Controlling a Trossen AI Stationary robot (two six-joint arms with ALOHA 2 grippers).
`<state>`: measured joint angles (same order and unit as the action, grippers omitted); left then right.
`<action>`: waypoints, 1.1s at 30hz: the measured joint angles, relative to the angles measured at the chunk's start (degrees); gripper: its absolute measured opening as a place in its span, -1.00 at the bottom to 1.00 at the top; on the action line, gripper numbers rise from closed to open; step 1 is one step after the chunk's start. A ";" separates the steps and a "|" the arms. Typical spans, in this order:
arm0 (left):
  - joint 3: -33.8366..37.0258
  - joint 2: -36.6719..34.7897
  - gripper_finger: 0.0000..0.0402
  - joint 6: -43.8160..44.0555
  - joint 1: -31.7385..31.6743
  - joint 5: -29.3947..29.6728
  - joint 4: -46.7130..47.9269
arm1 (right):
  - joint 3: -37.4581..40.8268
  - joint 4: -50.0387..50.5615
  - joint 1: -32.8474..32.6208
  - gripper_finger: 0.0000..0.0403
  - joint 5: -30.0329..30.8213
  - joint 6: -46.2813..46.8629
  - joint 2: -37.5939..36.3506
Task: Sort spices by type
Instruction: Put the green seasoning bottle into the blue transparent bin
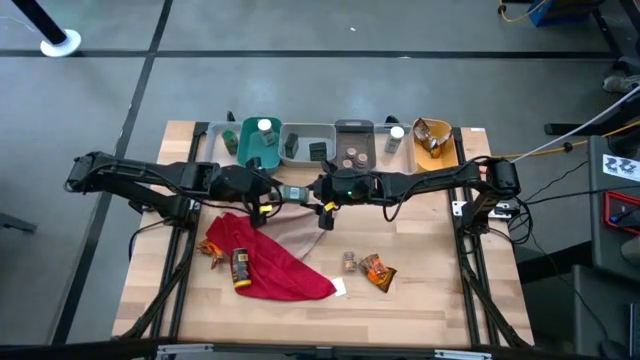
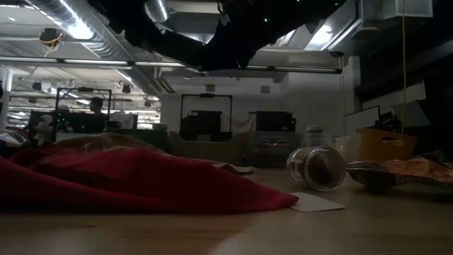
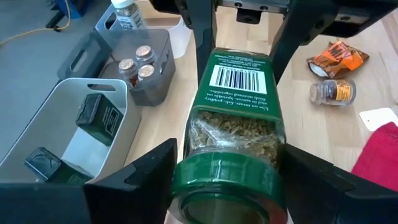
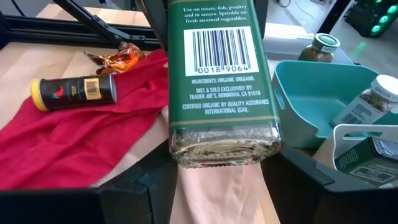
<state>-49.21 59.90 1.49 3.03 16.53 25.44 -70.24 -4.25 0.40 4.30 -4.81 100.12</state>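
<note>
Overhead, table-level, two close wrist views (shared jar).

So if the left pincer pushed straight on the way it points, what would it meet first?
Probably the right pincer: it faces the left pincer head-on, gripping the far end of the green jar both hold. Depth is hard to judge.

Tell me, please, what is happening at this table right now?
Both arms meet mid-table, holding one green-labelled oregano jar between them: the left gripper at its green cap end, the right gripper at its base. Bins along the far edge already hold spices; a yellow-capped bottle and packets wait on the table.
</note>
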 joint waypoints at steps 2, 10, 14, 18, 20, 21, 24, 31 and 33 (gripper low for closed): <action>0.00 0.02 0.20 -0.04 0.00 -0.02 -0.06 | 0.00 -0.29 0.00 0.01 -0.82 0.01 0.00; 0.00 0.00 -0.08 -0.38 0.02 -4.11 0.19 | 0.00 -0.17 -0.12 0.02 -1.52 -0.23 0.00; 0.00 0.00 -0.08 -0.18 -0.02 -4.83 0.61 | 0.00 -0.20 -0.02 0.04 -2.95 -0.05 0.00; 0.00 0.00 -0.08 0.07 -0.02 -6.20 0.83 | 0.00 -0.24 -0.08 0.12 -3.43 0.06 0.00; 0.01 0.02 -0.08 0.06 -0.02 -6.51 1.43 | -0.02 -0.59 -0.11 0.16 -3.46 0.05 0.00; 0.02 0.02 -0.08 0.06 -0.03 -6.50 1.44 | -0.04 -0.59 -0.11 0.18 -3.46 0.05 0.00; 0.02 -0.13 -0.08 0.05 -0.28 -6.54 1.60 | -0.04 -0.56 -0.07 0.26 -3.41 0.39 0.00; -3.18 -0.48 -0.08 1.66 -2.76 -6.40 11.06 | -0.04 -0.18 0.02 0.36 -3.31 0.45 0.00; -5.08 -0.57 -0.08 1.90 -3.80 -5.61 16.81 | -0.04 -0.18 0.02 0.37 -3.08 0.45 0.00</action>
<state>-54.29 59.33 3.39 -0.77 10.92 42.25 -70.28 -4.43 0.43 1.22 -4.36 100.12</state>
